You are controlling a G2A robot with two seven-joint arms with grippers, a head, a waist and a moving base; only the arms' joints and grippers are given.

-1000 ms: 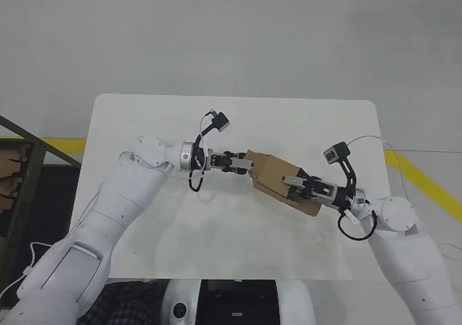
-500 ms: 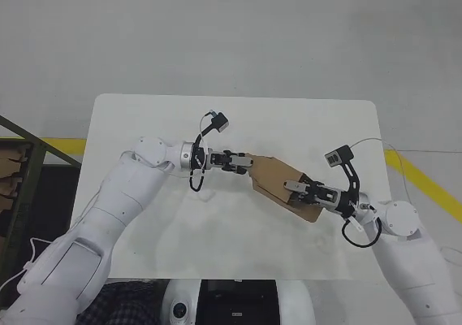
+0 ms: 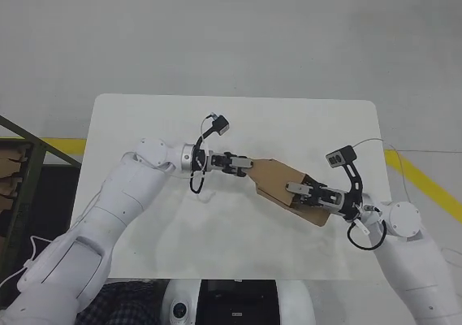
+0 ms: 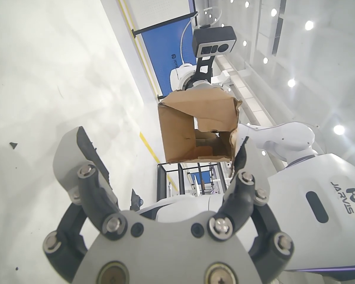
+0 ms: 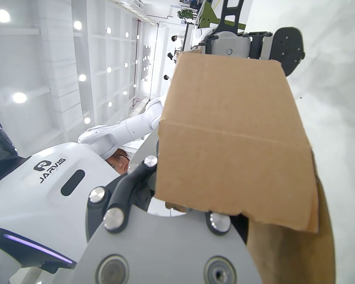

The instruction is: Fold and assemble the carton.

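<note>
Brown carton (image 3: pixel 283 185), opened into a tube, slantwise over the white table (image 3: pixel 133 122).
Plain corrugated card, 4 walls squared up, 1 end gaping with ragged, torn flap edges; 1 crease crosses an outer wall; it sits right of the table's middle.

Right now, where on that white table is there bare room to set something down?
The table is bare along its far strip, between far edge and carton, and along the near strip between carton and near edge. The middle is crowded: left claw and right claw meet at the carton.
</note>
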